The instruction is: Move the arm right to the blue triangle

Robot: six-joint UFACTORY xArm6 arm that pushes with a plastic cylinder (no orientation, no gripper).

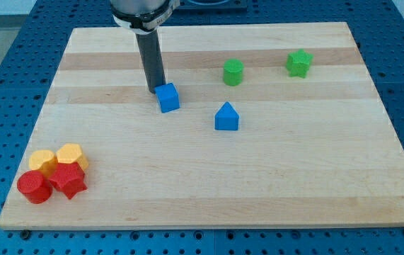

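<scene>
You have a pale wooden board [209, 191] on a blue perforated table, and the arm comes down from the view's top as a dark rod. There are no jaws on this rig to be released or clenched, only the rod, and my tip [156, 91] rests on the board just at the upper left corner of the blue cube [167, 98], touching it or very nearly so.

The blue triangle [226, 117], your target, sits alone near the board's middle, to the view's right of the cube and a little lower. Going straight there would likely shove the cube along, so I judge the better line is to swing round the cube's upper side first, then come down towards the triangle and stop just at its right flank without nudging it.

The green cylinder [233, 72] stands above the triangle and the green star [298, 63] further right; keep the arc below both. The two yellow blocks [56, 158] and two red blocks [52, 183] huddle at the lower left, well apart from your path
</scene>
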